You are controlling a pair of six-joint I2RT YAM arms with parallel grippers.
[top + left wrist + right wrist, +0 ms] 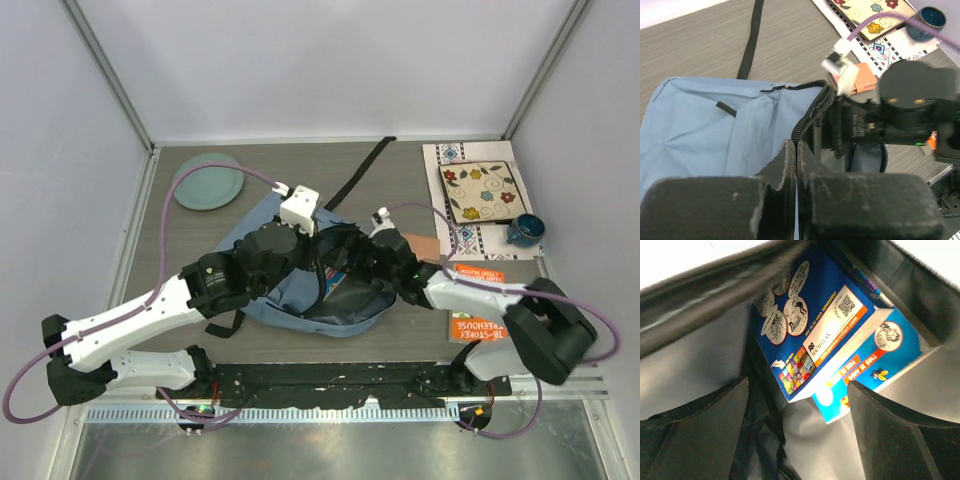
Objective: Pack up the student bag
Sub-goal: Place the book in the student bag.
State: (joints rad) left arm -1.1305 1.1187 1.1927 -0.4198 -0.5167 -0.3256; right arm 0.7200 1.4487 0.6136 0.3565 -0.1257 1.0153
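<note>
The student bag (285,300), light blue-grey fabric, lies mid-table with its mouth held open. My left gripper (322,252) is shut on the bag's zipper edge (807,112) and holds it up; in the left wrist view the jaws (797,150) are pressed together on that rim. My right gripper (352,265) reaches into the opening. In the right wrist view it is open (797,405) and empty inside the bag, just short of a dark blue book (810,325) lying over a lighter blue book (865,370).
An orange book (478,300) lies by the right arm. A floral tile (480,190) on a patterned mat, a blue cup (524,230) and a salmon object (428,245) sit at right. A teal plate (208,181) is back left. A black strap (362,170) trails away.
</note>
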